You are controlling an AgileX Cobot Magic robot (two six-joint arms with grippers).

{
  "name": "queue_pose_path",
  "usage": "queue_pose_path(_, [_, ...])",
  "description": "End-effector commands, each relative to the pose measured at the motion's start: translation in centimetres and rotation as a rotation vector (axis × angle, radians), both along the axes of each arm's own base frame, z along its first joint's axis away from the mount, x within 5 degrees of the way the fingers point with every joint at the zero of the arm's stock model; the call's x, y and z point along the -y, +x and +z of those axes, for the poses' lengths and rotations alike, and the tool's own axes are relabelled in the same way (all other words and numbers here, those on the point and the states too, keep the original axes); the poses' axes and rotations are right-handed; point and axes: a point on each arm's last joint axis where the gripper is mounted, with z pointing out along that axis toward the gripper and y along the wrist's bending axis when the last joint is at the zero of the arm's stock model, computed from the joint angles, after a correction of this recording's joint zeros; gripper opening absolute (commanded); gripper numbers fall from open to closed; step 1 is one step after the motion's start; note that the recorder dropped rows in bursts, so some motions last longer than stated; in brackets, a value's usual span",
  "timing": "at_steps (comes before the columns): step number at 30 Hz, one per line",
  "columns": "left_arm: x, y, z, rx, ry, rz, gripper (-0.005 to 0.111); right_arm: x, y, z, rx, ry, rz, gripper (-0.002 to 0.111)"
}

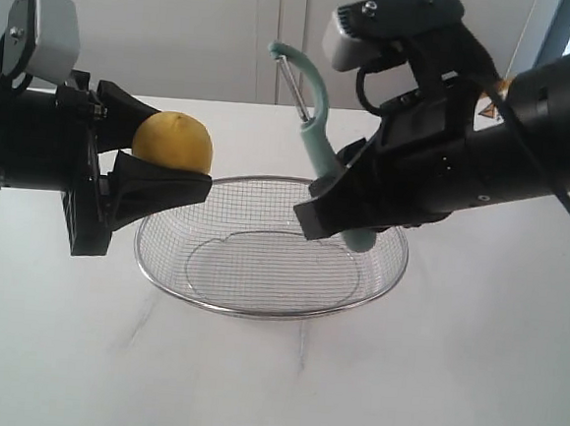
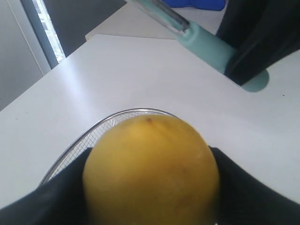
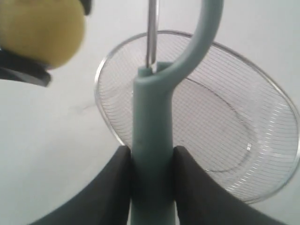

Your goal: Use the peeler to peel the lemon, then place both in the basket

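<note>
Exterior view: grips the lemon [image 1: 175, 137] in the left gripper [image 1: 171, 151], jaws spread wide around the fruit, raised off the table [image 1: 449, 384] near the left rim of the basket [image 1: 259, 296]. Pinches the handle of the peeler [image 1: 321, 149] in the right gripper [image 1: 340, 204], jaws narrow, loop head pointing upward, by the basket's right side. Shows lemon and peeler apart. Confirms both grips in the wrist views: black fingers [image 3: 192, 187] pressed against each side of handle and fruit.

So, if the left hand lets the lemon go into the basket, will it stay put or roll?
The lemon looks round and smooth, so it would probably roll. The basket has sloping mesh sides, likely steering it to the middle.
</note>
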Motion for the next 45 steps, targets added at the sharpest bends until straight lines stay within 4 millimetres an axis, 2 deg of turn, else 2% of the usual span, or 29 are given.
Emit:
queue_pose_path(1, [0.1, -0.2, 0.5, 0.145, 0.023, -0.054, 0.000, 1.9, 1.6, 0.2, 0.061, -0.059, -0.158, 0.000])
queue_pose_path(5, [0.1, -0.2, 0.5, 0.141, 0.022, -0.052, 0.000, 3.0, 3.3, -1.0, 0.040, -0.102, -0.233, 0.000])
queue_pose_path(9, [0.1, -0.2, 0.5, 0.130, 0.019, -0.050, 0.000, 2.9, 5.4, -3.8, -0.046, -0.164, -0.263, 0.000])
queue_pose_path(13, [0.1, -0.2, 0.5, 0.130, 0.017, -0.055, 0.000, 1.4, 6.4, -6.9, -0.176, -0.153, -0.266, 0.000])
queue_pose_path(18, [0.1, -0.2, 0.6, 0.128, 0.011, -0.054, 0.000, -2.0, 5.6, -9.1, -0.286, -0.084, -0.071, 0.000])
queue_pose_path(23, [0.1, -0.2, 0.6, 0.127, 0.008, -0.051, 0.000, -4.0, 4.3, -8.6, -0.333, 0.033, 0.031, 0.000])
queue_pose_path(37, [0.1, -0.2, 0.6, 0.127, 0.008, -0.051, 0.000, -3.7, 3.1, -5.9, -0.331, 0.136, 0.036, 0.000])
queue_pose_path(45, [0.1, -0.2, 0.6, 0.127, 0.010, -0.048, 0.000, -3.8, 2.7, -5.7, -0.358, 0.155, 0.050, 0.000])
